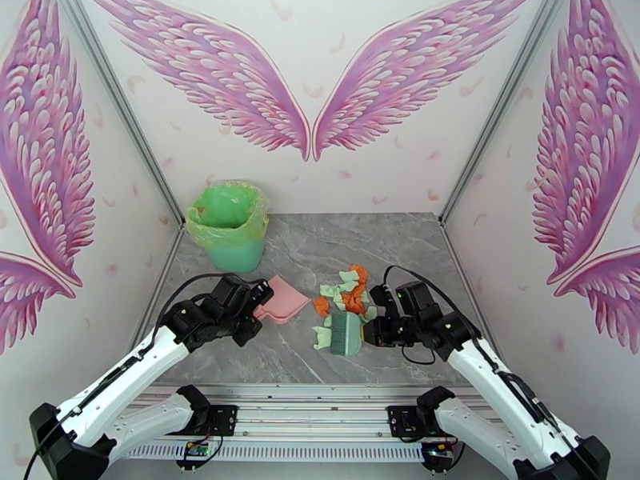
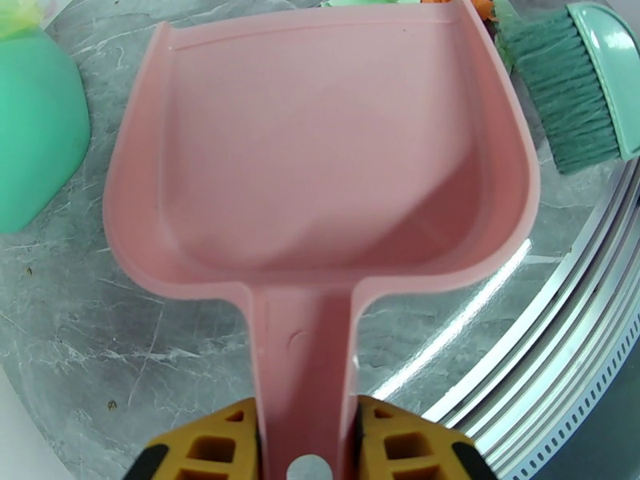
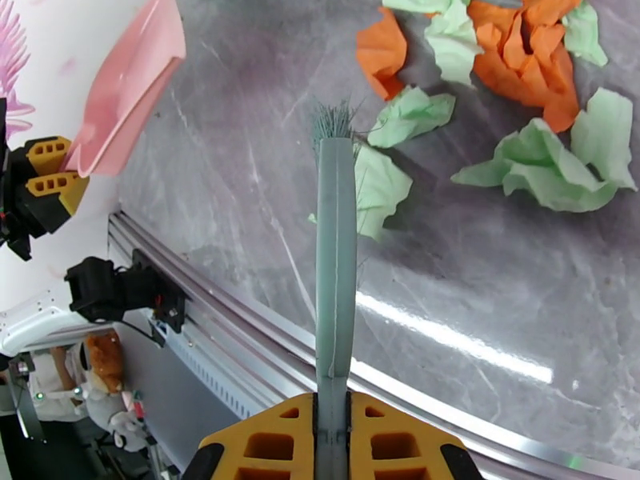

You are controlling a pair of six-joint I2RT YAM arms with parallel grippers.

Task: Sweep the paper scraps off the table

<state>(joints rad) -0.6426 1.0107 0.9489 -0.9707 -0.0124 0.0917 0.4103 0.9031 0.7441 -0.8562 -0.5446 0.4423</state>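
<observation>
Paper scraps (image 1: 346,291), green and orange, heaped right of centre on grey surface (image 1: 296,358). Left fingers (image 2: 216,446) clamped on pink dustpan (image 2: 320,154) handle, pan just left of heap. Right fingers (image 3: 268,446) clamped on green brush (image 3: 336,258), bristles at green scrap on heap's lower edge.

On table (image 1: 400,250), bin (image 1: 230,226) in far-left corner; dustpan (image 1: 282,302) nearer, right of bin; paper scraps (image 1: 346,291) right of dustpan, mid-table; brush (image 1: 346,334) at scraps' near edge.
</observation>
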